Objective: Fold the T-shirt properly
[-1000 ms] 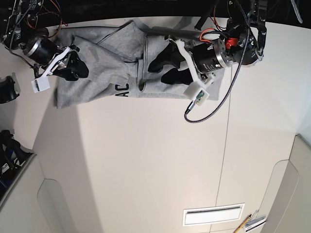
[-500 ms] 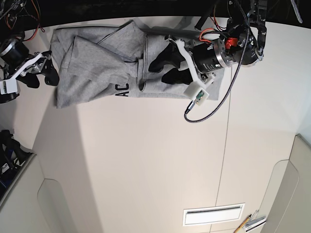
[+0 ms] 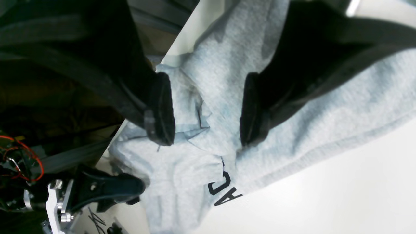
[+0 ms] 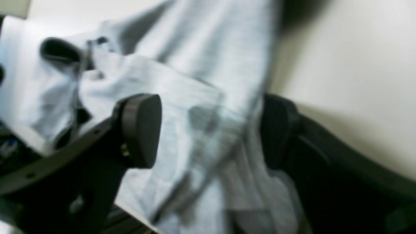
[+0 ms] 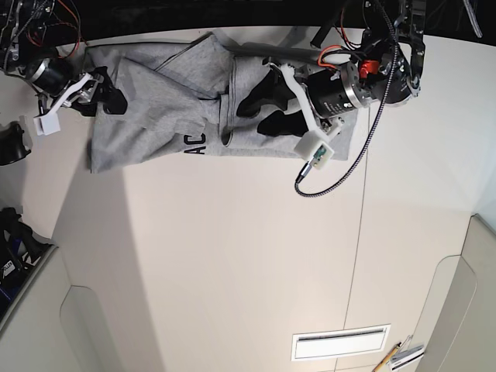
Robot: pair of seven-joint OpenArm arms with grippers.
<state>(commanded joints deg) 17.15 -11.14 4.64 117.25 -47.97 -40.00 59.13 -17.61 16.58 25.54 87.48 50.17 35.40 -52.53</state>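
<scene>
Across the upper left and upper middle of the base view lies the T-shirt [image 5: 163, 124], a long bunched band on the pale desk [image 5: 232, 256], with part of its black lettering [image 5: 194, 144] showing near the band's lower edge; loose flaps and creases cross its left half, while the part toward the right looks flatter and its lower edge fairly straight. Over that flatter part, right of centre at the top, hang the left jaws [image 5: 271, 112], spread wide with grey cloth visible between them and nothing in their hold; at the upper left, the right jaws [image 5: 112, 101] reach over the shirt's left end, also well parted, with fabric seen between the tips in the right wrist view and no clear pinch on it. My reading is that the folding is partway along and the step in hand is getting a grip on the rumpled left end; the next move calls for the right jaws to settle a little lower, close on the outer edge and draw it out or turn it inward; a shallow bite could catch only the top layer and pull the creases tighter, so both layers want taking together.
</scene>
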